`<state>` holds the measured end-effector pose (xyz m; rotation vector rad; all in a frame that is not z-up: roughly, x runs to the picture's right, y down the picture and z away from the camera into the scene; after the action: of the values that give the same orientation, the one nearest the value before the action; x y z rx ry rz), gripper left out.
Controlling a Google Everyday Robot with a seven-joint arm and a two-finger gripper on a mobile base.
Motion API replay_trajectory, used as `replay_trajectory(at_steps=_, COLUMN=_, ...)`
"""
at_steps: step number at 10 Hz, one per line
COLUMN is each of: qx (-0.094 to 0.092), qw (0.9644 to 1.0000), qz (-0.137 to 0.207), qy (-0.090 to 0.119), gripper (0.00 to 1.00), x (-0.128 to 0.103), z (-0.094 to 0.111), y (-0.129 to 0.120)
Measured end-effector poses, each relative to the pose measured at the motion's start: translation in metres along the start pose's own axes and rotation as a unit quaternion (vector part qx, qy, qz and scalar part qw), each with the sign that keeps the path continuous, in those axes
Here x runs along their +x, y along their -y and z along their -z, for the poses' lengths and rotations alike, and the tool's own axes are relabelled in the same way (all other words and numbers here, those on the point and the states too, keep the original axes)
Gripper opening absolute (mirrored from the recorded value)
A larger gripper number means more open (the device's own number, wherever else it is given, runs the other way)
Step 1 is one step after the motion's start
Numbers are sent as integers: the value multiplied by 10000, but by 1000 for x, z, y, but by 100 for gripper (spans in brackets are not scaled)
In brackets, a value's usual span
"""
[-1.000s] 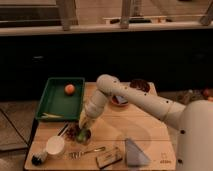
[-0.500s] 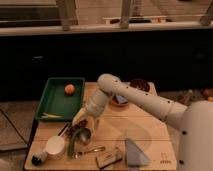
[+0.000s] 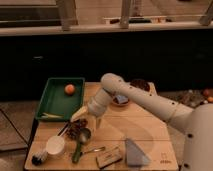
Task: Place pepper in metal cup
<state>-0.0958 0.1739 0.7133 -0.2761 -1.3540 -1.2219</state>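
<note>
The gripper point(image 3: 87, 121) hangs low over the front-left part of the wooden table point(image 3: 150, 131), its two pale fingers point(image 3: 77, 116) spread apart and holding nothing. Just below it, at 6 o'clock, stands the metal cup point(image 3: 84, 135). The pepper point(image 3: 77, 151) runs from the cup's rim toward 7 o'clock, its lower end close to the table's front edge; whether its upper tip rests inside the cup or only against it cannot be told. A dark cluster point(image 3: 74, 128) sits just beside the cup at 10 o'clock.

Farther out at 8 o'clock are the white cup point(image 3: 55, 145) and a dark round object point(image 3: 37, 159), which is right at the front-left corner. At 4 o'clock lie a utensil point(image 3: 94, 149), a wooden block point(image 3: 109, 157) and a grey wedge point(image 3: 135, 153), all near the front edge. The green tray point(image 3: 50, 97), at 11 o'clock, holds an orange fruit point(image 3: 70, 89) and yellowish strips point(image 3: 51, 116). Bare tabletop lies open at 3 o'clock, under the white arm point(image 3: 145, 102).
</note>
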Motion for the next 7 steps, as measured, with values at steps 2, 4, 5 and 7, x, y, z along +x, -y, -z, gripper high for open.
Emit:
replay_trajectory(at_steps=2, qx=42, qw=10000, qz=4, qy=-72, gripper=80, x=-2, z=2, y=-5)
replay_trajectory(at_steps=4, qx=69, qw=9999, qz=9, qy=-127, gripper=80, x=-3, z=-2, y=-15)
replay_trajectory(at_steps=5, qx=88, qw=9998, qz=-1, qy=-161, gripper=80, x=-4, z=-3, y=-19)
replay_trajectory(at_steps=7, qx=88, qw=9998, qz=-1, qy=-157, gripper=80, x=-4, z=-3, y=-19)
